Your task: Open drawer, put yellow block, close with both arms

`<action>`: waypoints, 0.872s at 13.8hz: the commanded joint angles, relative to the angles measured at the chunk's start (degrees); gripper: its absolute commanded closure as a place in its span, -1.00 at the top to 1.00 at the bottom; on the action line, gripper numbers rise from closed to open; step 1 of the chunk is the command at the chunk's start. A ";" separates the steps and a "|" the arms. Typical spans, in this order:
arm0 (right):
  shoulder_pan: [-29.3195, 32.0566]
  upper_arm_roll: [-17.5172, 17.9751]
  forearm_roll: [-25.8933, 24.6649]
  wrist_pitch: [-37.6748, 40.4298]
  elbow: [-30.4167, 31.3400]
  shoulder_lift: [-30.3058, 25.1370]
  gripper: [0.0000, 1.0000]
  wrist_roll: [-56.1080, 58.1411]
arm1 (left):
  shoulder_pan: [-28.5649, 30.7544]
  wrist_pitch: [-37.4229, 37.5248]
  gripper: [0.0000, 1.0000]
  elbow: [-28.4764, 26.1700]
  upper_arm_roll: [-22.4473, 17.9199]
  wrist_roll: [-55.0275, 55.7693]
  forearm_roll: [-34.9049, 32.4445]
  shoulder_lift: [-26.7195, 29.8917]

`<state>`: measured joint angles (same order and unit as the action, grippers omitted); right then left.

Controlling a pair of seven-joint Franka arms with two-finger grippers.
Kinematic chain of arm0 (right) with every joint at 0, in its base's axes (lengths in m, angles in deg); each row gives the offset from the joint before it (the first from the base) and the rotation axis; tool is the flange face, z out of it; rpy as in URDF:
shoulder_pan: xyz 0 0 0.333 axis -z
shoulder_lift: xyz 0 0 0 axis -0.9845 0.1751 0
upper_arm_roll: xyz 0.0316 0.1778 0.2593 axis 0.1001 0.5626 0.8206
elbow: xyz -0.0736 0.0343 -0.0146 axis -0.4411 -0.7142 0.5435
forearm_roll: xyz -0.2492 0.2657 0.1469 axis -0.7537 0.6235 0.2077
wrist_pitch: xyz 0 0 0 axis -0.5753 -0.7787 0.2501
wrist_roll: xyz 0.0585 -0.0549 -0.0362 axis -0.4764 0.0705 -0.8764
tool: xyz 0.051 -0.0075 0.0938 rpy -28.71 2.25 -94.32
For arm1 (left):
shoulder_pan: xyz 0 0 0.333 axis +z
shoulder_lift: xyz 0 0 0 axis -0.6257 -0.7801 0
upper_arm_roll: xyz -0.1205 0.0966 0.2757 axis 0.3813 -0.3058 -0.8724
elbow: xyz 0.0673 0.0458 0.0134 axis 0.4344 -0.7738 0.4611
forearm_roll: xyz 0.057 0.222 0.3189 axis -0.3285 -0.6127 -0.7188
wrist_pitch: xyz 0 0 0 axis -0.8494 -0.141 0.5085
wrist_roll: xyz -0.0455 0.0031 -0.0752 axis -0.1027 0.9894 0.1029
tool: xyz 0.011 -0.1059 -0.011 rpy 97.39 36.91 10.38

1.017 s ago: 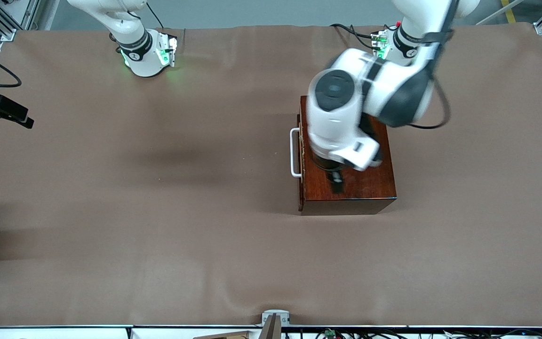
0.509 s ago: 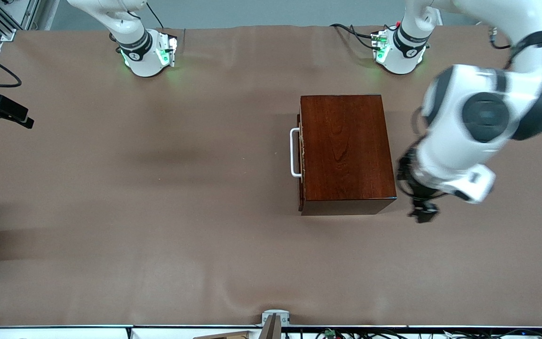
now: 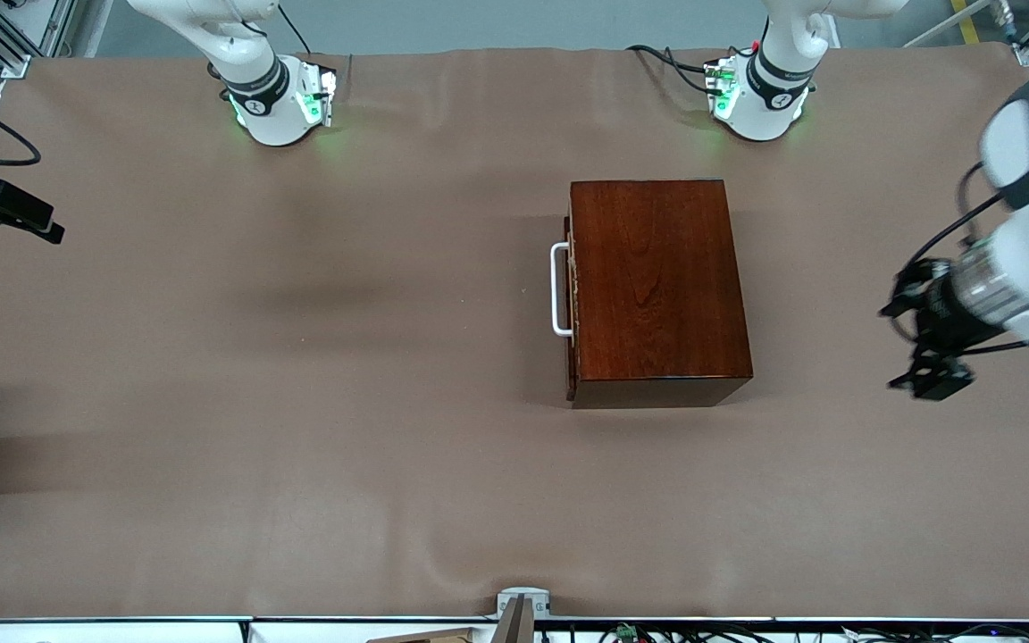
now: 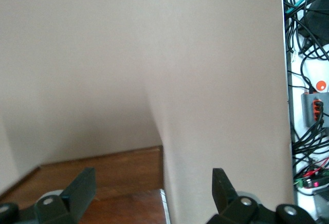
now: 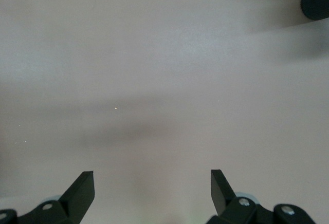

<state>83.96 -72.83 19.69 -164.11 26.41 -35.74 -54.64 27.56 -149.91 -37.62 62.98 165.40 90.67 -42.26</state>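
**Left arm swung clear of the box; drawer shut**

Moved since one second ago: the left arm [image 3: 1028,259], then crossing above the wooden box [image 3: 657,286], now hangs over bare table toward its own end, well apart from the box. Box itself unshifted.

- Left gripper [image 3: 930,379]: in the air over the brown table cover [image 3: 300,402]; empty; in the left wrist view its fingers [image 4: 82,190] stand wide apart, with a corner of the box top visible past them.
- Right gripper [image 5: 151,190]: at the left edge of the front view; in its own wrist view the fingers are spread wide over bare cover, nothing between them. Right arm waits, its base [image 3: 278,103] and gripper showing.
- Drawer [image 3: 571,295]: pushed fully in; white handle [image 3: 557,290] faces the right arm's end of the table.
- Yellow block: not visible in any view.
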 commanded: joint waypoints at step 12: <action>0.62 0.66 -0.93 0.31 -0.37 0.01 1.00 -0.01 | 9.23 9.82 1.00 -10.79 4.99 -55.83 0.43 15.38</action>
<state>83.96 -72.82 19.69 -164.11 26.41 -35.74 -54.64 35.01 -142.13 -47.48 65.69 115.99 90.76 -28.19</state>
